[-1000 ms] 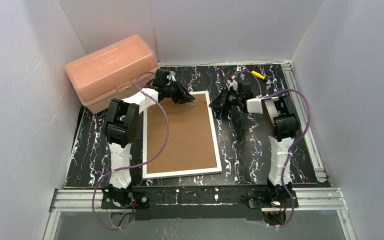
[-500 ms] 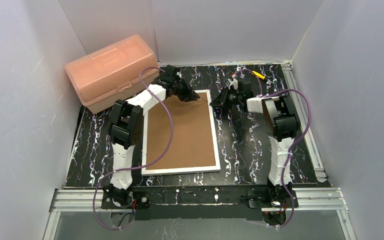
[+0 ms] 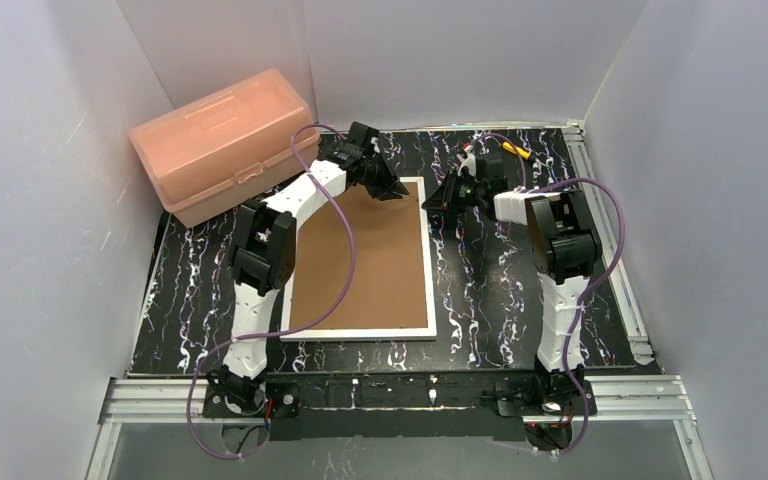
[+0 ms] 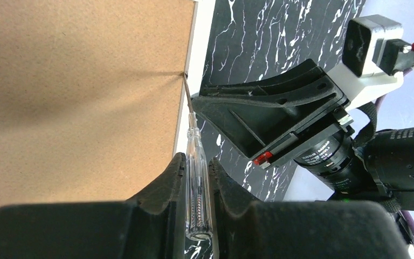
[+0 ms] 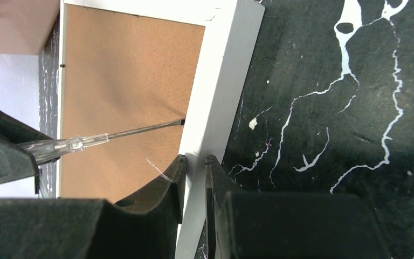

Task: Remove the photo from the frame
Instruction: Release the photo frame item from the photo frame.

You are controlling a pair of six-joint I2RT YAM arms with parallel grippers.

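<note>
The frame (image 3: 360, 270) lies face down on the table, brown back up, with a narrow white border (image 5: 221, 81). The photo is hidden under that back. My left gripper (image 3: 392, 190) is shut on a clear-handled screwdriver (image 4: 197, 162). Its thin tip (image 4: 185, 75) touches the seam between the brown back and the white border on the frame's right side, near the far corner. My right gripper (image 5: 195, 159) is shut on that same white border, one finger on the brown side and one on the table side. It sits just beside the screwdriver (image 5: 86, 141).
A pink plastic box (image 3: 225, 140) stands at the back left, close to the left arm's elbow. A small yellow object (image 3: 516, 151) lies at the back right. White walls close in the black marbled table (image 3: 520, 290) on three sides.
My left gripper has moved right along the frame's far end, keeping the screwdriver tip at the right border. The frame has swung slightly, now squarer to the table. The right gripper keeps its hold.
</note>
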